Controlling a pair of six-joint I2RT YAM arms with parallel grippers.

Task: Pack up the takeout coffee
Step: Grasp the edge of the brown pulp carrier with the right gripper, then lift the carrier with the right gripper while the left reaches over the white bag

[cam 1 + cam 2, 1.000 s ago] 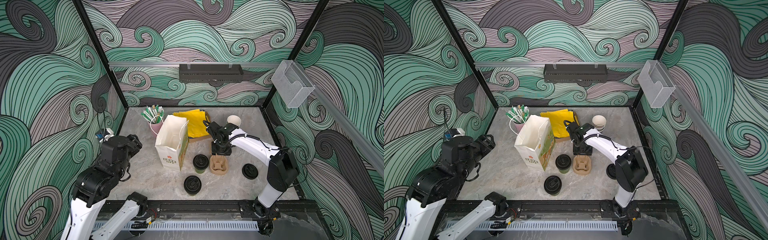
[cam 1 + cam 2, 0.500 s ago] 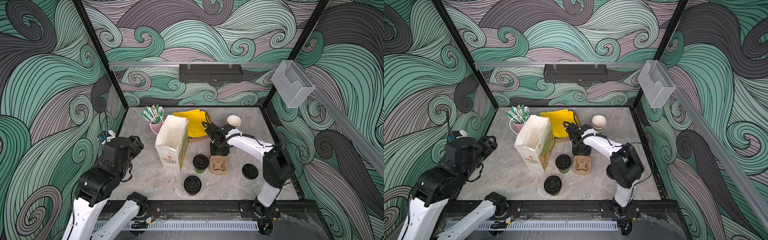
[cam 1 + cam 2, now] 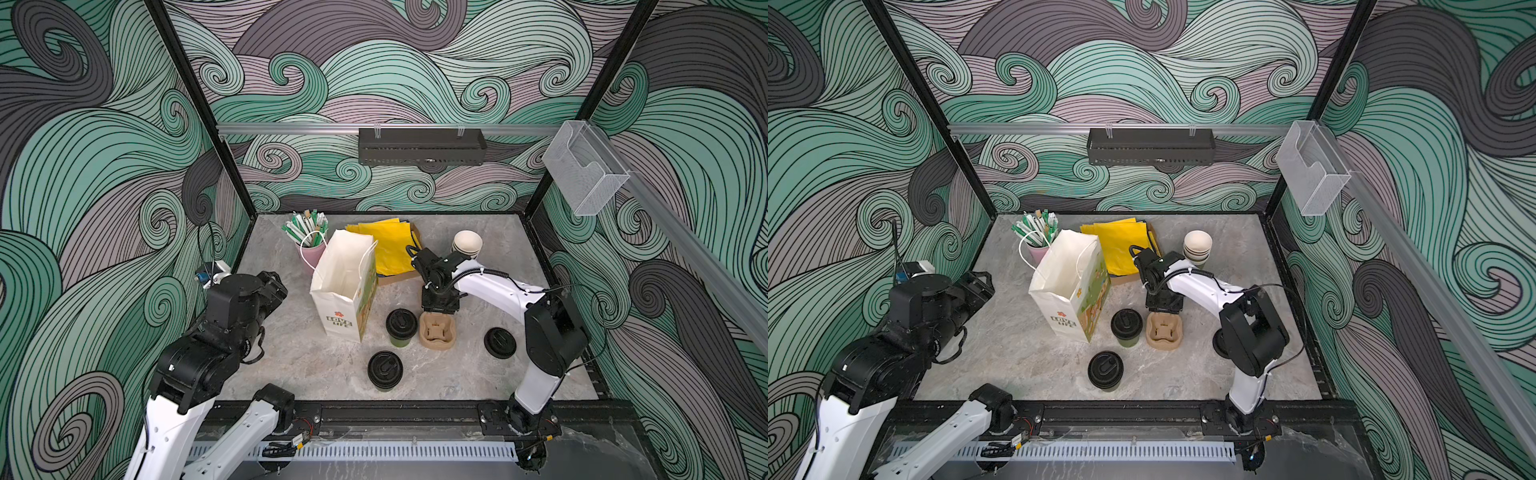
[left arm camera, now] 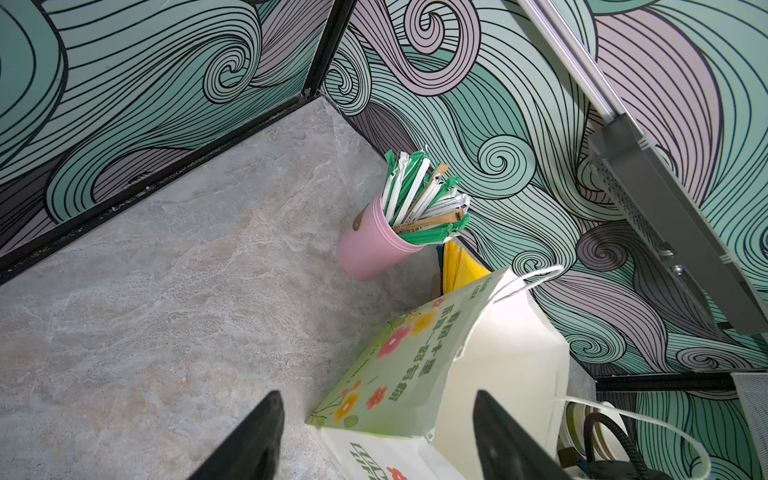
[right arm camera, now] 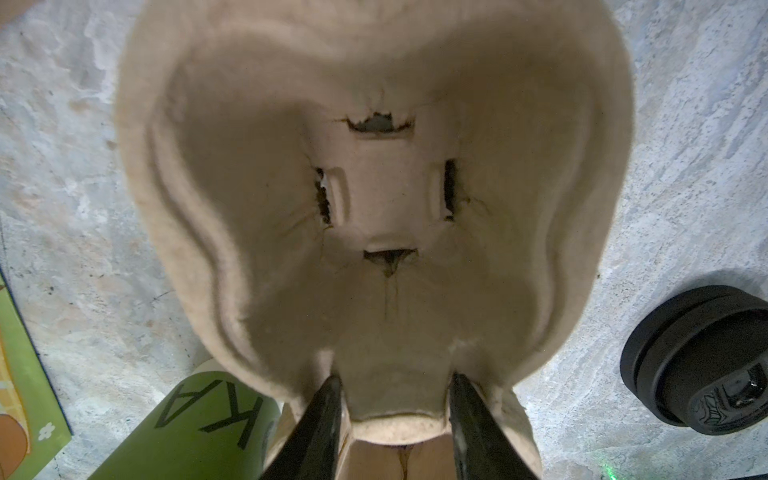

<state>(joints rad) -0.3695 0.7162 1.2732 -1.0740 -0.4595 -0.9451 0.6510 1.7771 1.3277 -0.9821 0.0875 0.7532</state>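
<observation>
Two green takeout coffee cups with black sip lids stand on the table in both top views. One (image 3: 400,326) (image 3: 1126,325) sits beside a brown pulp cup carrier (image 3: 437,331) (image 5: 374,187). The other (image 3: 385,370) stands nearer the front. My right gripper (image 3: 440,306) (image 5: 395,380) points down at the carrier's far rim, its fingers pressed on either side of a rim lobe. The near cup's green wall (image 5: 195,424) shows beside it. My left gripper (image 3: 275,286) (image 4: 378,405) hangs open left of the upright white paper bag (image 3: 345,286) (image 4: 415,374), holding nothing.
A loose black lid (image 3: 500,343) (image 5: 702,357) lies right of the carrier. At the back stand a pink cup of wrapped straws (image 3: 311,249) (image 4: 374,245), yellow bags (image 3: 388,247) and a stack of lidless cups (image 3: 466,245). Walls enclose three sides.
My right gripper's jaws have narrowed onto the carrier's rim while staying over the same spot. The left arm has drifted slightly toward the bag, its jaws unchanged.
</observation>
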